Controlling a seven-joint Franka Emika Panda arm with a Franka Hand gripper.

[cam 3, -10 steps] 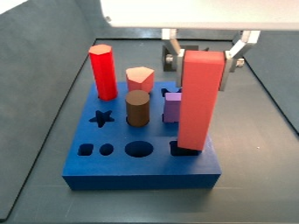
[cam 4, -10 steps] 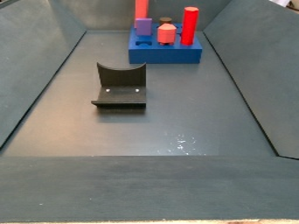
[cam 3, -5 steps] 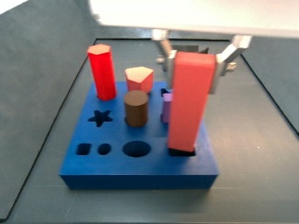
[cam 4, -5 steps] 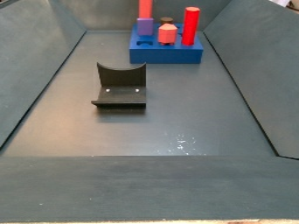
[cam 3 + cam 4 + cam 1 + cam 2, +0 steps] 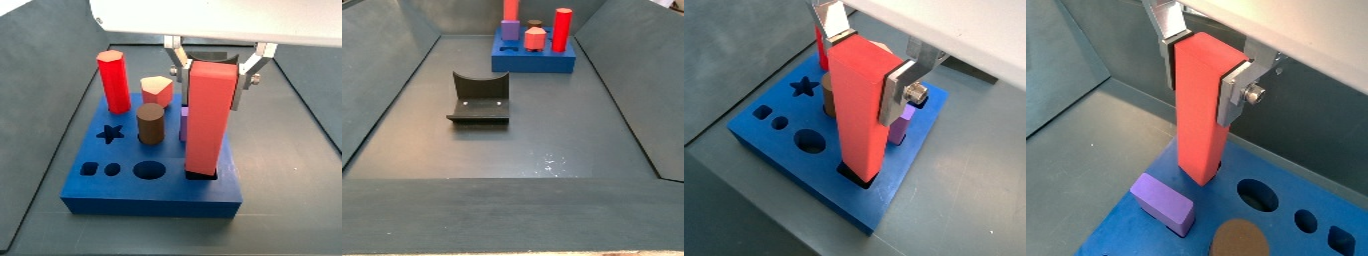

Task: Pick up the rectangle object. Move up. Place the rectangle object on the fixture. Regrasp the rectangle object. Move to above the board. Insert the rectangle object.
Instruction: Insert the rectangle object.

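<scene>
The rectangle object [image 5: 211,115], a long salmon-red block, stands upright with its lower end in a square hole at a corner of the blue board [image 5: 134,195]. My gripper [image 5: 214,85] is shut on its upper part, one silver finger [image 5: 901,88] flat on each side. Both wrist views show the same grip on the block [image 5: 858,110] [image 5: 1200,110]; the gripper [image 5: 1203,85] holds it above the board [image 5: 1293,225]. The dark fixture [image 5: 477,97] stands empty on the floor, well away from the board [image 5: 533,62]. The block's top [image 5: 512,8] shows at the far end.
On the board stand a bright red hexagonal post [image 5: 115,82], a salmon five-sided piece [image 5: 159,90], a brown cylinder [image 5: 150,127] and a short purple block [image 5: 1164,201]. Star, round and oval holes [image 5: 110,132] are open. Grey walls surround the floor.
The rectangle object has moved a little to the left along with the board. The gripper has shifted a little to the left with it, still holding it.
</scene>
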